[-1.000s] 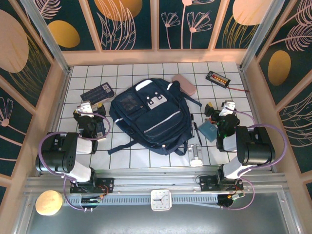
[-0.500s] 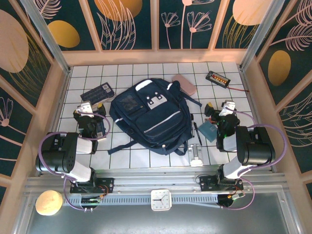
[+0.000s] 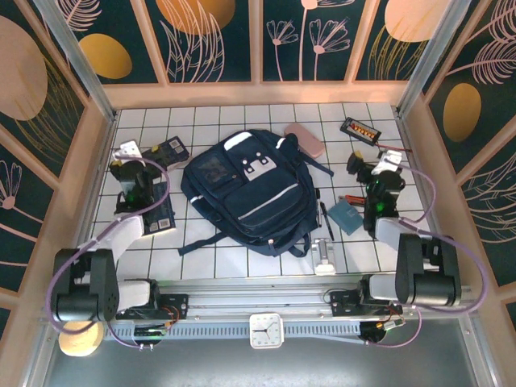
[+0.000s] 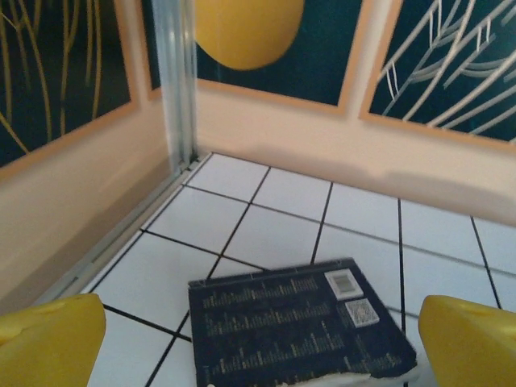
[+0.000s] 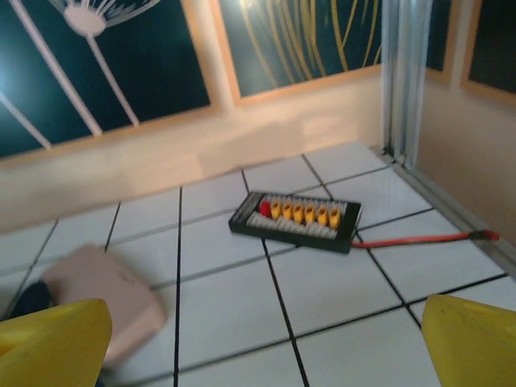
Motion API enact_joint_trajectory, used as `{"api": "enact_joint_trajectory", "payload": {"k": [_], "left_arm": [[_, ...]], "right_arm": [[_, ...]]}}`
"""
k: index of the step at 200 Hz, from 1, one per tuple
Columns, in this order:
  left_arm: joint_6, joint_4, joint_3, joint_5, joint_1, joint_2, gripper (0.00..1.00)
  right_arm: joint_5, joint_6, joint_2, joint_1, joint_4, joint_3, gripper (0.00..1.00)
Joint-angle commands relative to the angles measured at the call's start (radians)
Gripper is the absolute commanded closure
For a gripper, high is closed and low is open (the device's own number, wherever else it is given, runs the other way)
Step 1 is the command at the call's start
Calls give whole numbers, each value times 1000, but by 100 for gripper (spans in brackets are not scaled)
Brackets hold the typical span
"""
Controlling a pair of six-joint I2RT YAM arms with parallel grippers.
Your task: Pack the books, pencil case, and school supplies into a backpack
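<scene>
Left fingers [image 4: 48,343] and right fingers [image 5: 476,343]: spread wide, empty.
Thin black-covered book [image 4: 298,330]: flat on table [image 3: 242,262], left of large navy fabric backpack [image 3: 246,193]. Likely light and stiff; pinch an edge.
Soft dusty-pink pencil case [image 5: 101,310]: just beyond backpack's far right corner. Squashy; grip mid-body.

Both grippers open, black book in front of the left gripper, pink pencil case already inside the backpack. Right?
No. The pencil case is outside the backpack, on the tiles by its far right corner, as the top external view shows. The left gripper and right gripper are open, and the black book lies before the left one.
</scene>
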Motion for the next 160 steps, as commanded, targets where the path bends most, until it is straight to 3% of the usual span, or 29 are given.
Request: {"api": "enact_joint_trajectory", "payload": {"k": [1,24,67,123,160], "left_arm": [[-84,-424,138,18,3,-39,1],[-68,-597,245,191,3,-63,1],[-66,-731,296,345,-49,-177,1],[-159,-864,282,440,-256,-156,1],[-123,-891,306,407,-402,-110,1]], "right_arm": [[4,175,-40,-51,-457,210,1],[-111,255,10,-77,-820,479,1],[-378,364,6,-17,-1083,683,4],[-394,399,95,299,-1356,755,5],[-442,475,141,391,-1367,662,6]]}}
